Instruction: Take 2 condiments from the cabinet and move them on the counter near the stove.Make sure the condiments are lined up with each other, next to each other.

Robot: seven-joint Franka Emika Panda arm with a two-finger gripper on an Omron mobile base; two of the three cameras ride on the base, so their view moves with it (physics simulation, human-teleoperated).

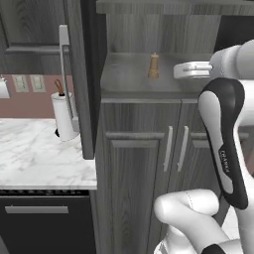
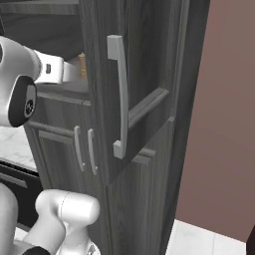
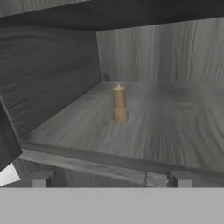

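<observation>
A small brown wooden pepper mill (image 1: 154,66) (image 2: 82,67) (image 3: 120,104) stands upright on the shelf in the niche of the dark grey cabinet (image 1: 144,163). My gripper (image 3: 111,179) hovers at the niche's front edge, aimed at the mill and well short of it. It is open, its fingertips (image 3: 41,178) wide apart with nothing between them. In the left base view the gripper (image 1: 177,70) sits to the right of the mill at about its height. The yellow squeeze bottle is out of view. The white marble counter (image 1: 34,154) lies left of the cabinet.
The niche's upper doors stand swung open (image 1: 82,74) (image 2: 134,74), each with a long silver handle (image 2: 119,94). A white paper-towel roll (image 1: 64,116) stands on the counter by the left door. Below the counter is a dark appliance front (image 1: 44,223).
</observation>
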